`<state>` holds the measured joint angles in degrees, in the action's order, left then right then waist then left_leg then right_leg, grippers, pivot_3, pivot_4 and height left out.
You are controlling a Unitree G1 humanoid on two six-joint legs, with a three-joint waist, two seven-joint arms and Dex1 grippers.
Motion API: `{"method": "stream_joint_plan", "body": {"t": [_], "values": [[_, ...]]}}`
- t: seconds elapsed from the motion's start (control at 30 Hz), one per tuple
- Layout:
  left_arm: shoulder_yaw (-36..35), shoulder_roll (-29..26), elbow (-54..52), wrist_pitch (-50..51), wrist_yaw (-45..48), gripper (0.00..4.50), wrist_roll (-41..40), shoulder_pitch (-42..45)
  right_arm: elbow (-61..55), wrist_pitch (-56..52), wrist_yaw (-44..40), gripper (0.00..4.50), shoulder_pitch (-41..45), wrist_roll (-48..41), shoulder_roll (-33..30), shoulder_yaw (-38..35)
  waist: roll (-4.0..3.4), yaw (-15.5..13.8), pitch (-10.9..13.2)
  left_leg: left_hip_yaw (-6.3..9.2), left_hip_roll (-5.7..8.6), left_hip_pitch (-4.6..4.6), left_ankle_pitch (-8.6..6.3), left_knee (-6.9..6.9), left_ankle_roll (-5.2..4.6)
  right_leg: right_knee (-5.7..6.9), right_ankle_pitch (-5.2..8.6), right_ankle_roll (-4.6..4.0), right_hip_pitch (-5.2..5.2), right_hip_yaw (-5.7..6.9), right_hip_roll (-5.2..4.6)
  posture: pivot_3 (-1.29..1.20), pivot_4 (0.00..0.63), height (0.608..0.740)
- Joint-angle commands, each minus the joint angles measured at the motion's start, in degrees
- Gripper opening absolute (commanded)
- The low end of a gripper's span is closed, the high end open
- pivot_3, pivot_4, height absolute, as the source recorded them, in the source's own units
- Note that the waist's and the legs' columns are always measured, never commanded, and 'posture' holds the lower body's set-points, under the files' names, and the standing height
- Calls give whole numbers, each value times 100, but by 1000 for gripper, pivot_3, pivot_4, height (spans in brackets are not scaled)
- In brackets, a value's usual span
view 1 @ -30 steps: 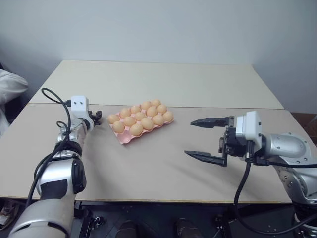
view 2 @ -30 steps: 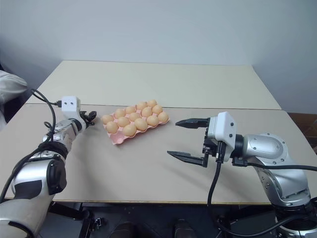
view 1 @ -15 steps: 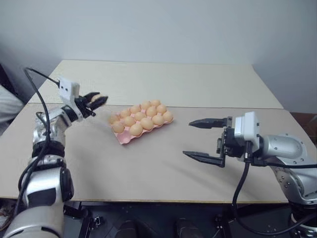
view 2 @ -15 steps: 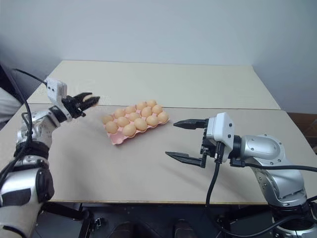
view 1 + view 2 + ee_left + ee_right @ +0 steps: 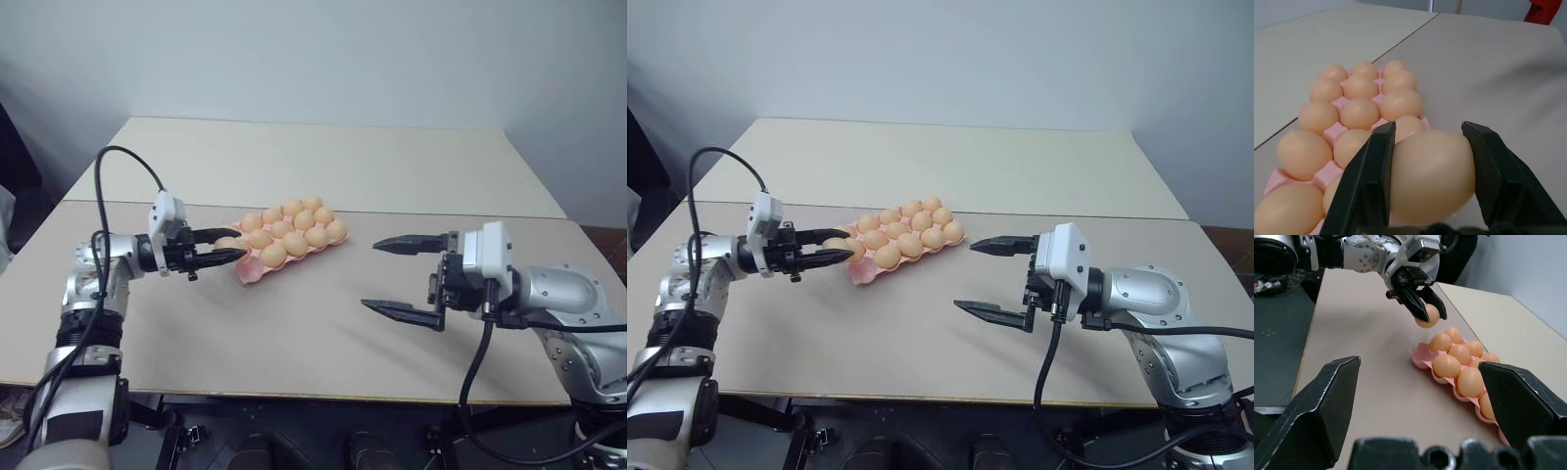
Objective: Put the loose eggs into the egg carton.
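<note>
Tan eggs (image 5: 294, 233), pink carton (image 5: 253, 275)

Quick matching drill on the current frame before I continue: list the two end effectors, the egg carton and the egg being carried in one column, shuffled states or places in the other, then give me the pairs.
Column A
1. left end effector
2. right end effector
3. egg carton
4. carried egg

Column B
a. lies on the table, most cups filled with eggs
b. open, holding nothing
c. pinched between two black fingers, off the table by the carton's near-left corner
d. shut on an egg

Pairs: 1-d, 2-b, 3-a, 4-c
</note>
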<state>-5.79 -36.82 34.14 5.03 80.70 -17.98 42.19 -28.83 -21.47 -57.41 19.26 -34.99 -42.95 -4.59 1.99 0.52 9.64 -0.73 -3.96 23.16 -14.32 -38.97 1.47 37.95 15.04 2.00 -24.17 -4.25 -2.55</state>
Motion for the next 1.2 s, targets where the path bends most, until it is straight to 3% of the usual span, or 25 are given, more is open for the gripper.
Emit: {"method": "stream_joint_plan", "body": {"t": [0.03, 0.1, 0.37, 0.67, 0.93, 1.2], "values": [[66, 69, 137, -287, -99, 1997, 92, 181, -172, 105, -3, 4500, -26, -45, -3, -83, 0, 7, 0, 0, 0, 0, 0, -1, 0, 0, 0, 0, 0, 0, 0, 0, 150, 740], [165, 103, 190, -293, -44, 1997, 133, 214, -183, 103, 8, 4500, -34, -41, -4, -85, 0, 16, 0, 1, 0, 0, 0, 0, 0, 0, 0, 0, 0, 0, 0, 0, 150, 740], [251, 175, 440, -519, -181, 4484, 247, 362, -222, 98, 55, 4500, -68, -40, 3, -100, 0, 26, 0, 2, 0, 1, 0, 0, 0, 0, 0, 0, -1, 0, 1, 0, 150, 740], [-238, -537, -1054, 267, 3, 4484, -430, -233, -188, 126, -22, 4500, -119, -77, 8, -119, 0, 67, 0, 4, -1, 2, 0, 2, -1, 3, 0, 0, -4, 0, 1, 0, 150, 740], [-1624, -1620, -3559, 1382, -164, 4484, -1374, -2494, 283, 247, -552, 4500, -115, -76, -222, -300, -3, 55, 2, 3, -6, -2, 0, 1, 0, 1, 1, -1, -1, 2, 0, 0, 150, 740], [-2824, -1553, -5158, 2032, -868, 4484, -1976, -4159, 654, 322, -1011, 4500, -356, -89, -526, -471, -3, -6, 2, 1, -8, -4, -1, 3, -1, -7, 3, -3, 2, 8, -3, 0, 150, 740]]}}
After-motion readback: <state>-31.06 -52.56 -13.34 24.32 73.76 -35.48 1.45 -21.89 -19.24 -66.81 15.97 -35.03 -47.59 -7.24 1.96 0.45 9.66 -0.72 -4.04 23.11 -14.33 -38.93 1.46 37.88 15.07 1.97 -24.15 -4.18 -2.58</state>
